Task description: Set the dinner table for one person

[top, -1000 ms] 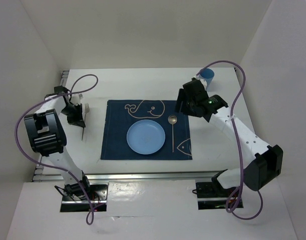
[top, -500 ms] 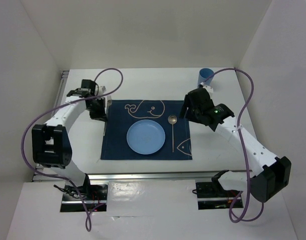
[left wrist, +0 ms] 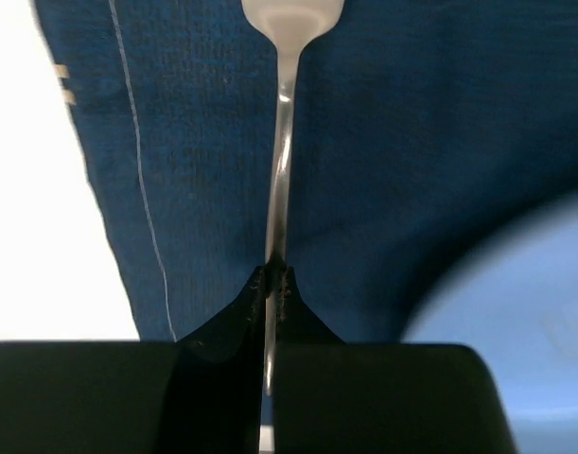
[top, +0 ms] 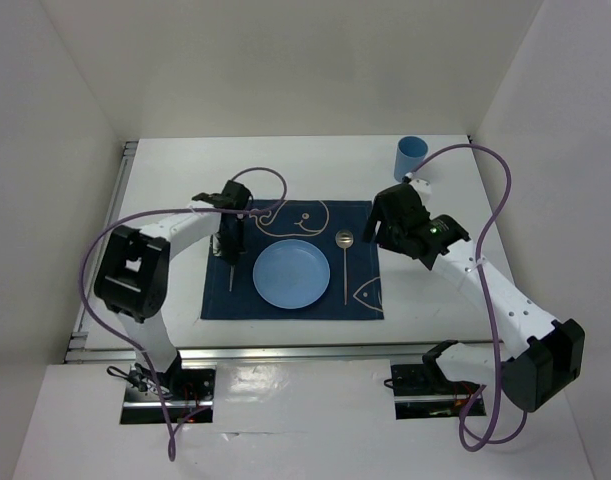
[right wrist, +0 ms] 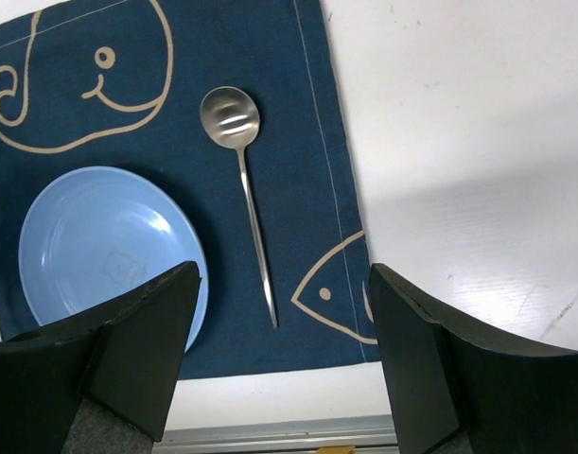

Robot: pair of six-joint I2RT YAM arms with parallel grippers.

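The white dinner table (top: pixel 455 190) bears a navy placemat (top: pixel 365 300) with a light blue plate (top: pixel 292 274) at its middle and a silver spoon (top: pixel 344 262) right of the plate. My left gripper (top: pixel 230 238) is shut on a thin silver utensil (left wrist: pixel 283 161), held over the placemat's left part beside the plate (left wrist: pixel 516 312); its far end is blurred. My right gripper (right wrist: pixel 284 364) is open and empty above the placemat's right edge (right wrist: pixel 312 113), with the spoon (right wrist: pixel 241 180) and plate (right wrist: pixel 99 251) below it.
A blue cup (top: pixel 411 155) stands at the table's far right corner. White walls close in the table on the left, back and right. Metal rails run along the near edge (top: pixel 285 350) and the left edge. Purple cables loop over both arms.
My left arm has swung right from the table's left side to over the placemat's left part, carrying the utensil. My right gripper has shifted slightly right and nearer.
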